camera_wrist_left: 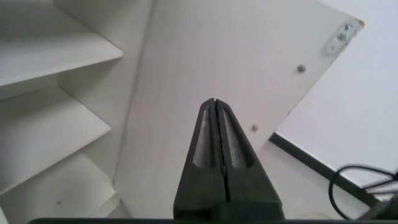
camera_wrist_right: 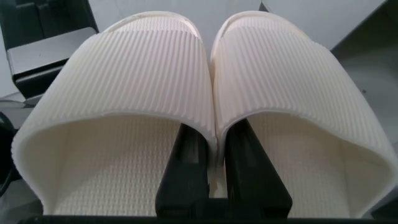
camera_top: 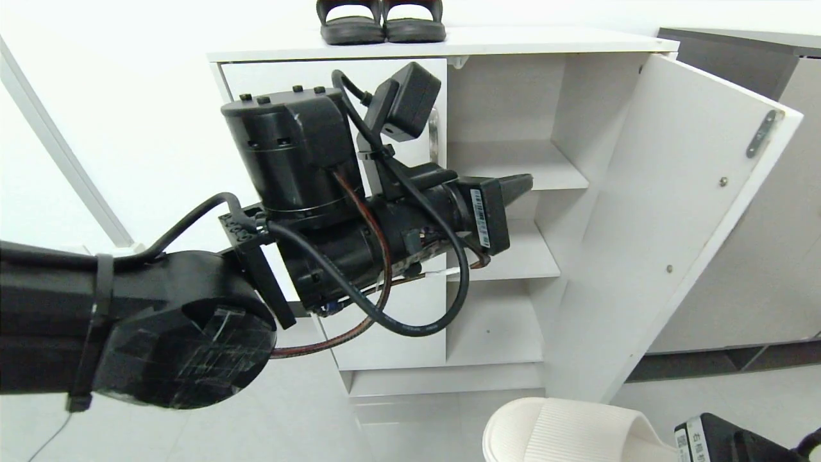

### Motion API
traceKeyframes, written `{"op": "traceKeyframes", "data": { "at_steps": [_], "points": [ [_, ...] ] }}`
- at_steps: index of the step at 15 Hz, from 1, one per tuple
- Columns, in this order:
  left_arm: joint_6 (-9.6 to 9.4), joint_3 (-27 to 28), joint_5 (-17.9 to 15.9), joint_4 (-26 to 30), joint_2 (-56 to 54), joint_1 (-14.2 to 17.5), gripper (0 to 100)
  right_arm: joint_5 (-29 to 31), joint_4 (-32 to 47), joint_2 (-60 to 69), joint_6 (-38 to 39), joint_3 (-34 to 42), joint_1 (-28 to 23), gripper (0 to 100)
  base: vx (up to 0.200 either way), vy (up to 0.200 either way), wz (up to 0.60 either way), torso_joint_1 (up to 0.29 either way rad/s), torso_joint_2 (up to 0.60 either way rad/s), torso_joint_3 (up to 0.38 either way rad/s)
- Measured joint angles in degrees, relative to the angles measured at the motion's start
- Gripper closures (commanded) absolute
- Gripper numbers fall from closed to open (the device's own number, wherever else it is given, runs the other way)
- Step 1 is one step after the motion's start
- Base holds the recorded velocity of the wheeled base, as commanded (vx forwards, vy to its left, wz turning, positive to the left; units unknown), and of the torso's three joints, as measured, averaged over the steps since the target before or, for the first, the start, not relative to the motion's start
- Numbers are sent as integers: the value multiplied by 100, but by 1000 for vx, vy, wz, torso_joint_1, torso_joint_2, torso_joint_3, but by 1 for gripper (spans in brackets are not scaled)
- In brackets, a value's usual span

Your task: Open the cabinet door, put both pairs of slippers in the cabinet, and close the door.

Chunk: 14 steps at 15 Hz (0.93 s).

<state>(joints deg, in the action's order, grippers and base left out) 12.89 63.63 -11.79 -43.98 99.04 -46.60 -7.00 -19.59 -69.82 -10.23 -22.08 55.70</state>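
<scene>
The white cabinet (camera_top: 551,43) stands with its right door (camera_top: 667,212) swung open, showing bare shelves (camera_top: 513,163). A pair of black slippers (camera_top: 381,22) rests on the cabinet top. My left gripper (camera_top: 523,185) is raised in front of the open compartment at middle-shelf height. In the left wrist view that gripper (camera_wrist_left: 215,106) is shut on nothing, pointing at the door's inner face (camera_wrist_left: 205,50). My right gripper (camera_wrist_right: 216,162) is shut on the pair of white ribbed slippers (camera_wrist_right: 155,81), pinching their touching inner walls. The white slippers (camera_top: 564,430) hang low in front of the open door.
The cabinet's left door (camera_top: 276,77) is closed, with a metal handle (camera_top: 435,135) at its edge. A grey cabinet (camera_top: 757,256) stands right behind the open door. White floor (camera_top: 410,430) lies in front of the cabinet base.
</scene>
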Motion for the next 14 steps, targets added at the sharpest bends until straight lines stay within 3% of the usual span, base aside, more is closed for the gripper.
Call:
{"op": "traceKeyframes", "data": {
  "at_steps": [3,7,10,12,14],
  "points": [
    [6,-512,-2,22,-478,260,100,178,-63,-154,325,-243,-134,100,0,0,0,0,0,0],
    [2,-1603,98,638,-1932,914,100,1514,-101,-656,1402,-936,-297,100,0,0,0,0,0,0],
    [-30,-2081,679,2334,-3550,1441,100,2795,-110,-1287,2104,-1631,-313,100,0,0,0,0,0,0],
    [-282,-2256,1359,3775,-4852,1753,100,3518,-110,-1718,2452,-1974,-396,100,0,0,0,0,0,0],
    [-550,-2436,1929,4887,-6153,2413,100,3600,-151,-1949,2476,-2086,-446,100,0,0,0,0,0,0]
  ]
}}
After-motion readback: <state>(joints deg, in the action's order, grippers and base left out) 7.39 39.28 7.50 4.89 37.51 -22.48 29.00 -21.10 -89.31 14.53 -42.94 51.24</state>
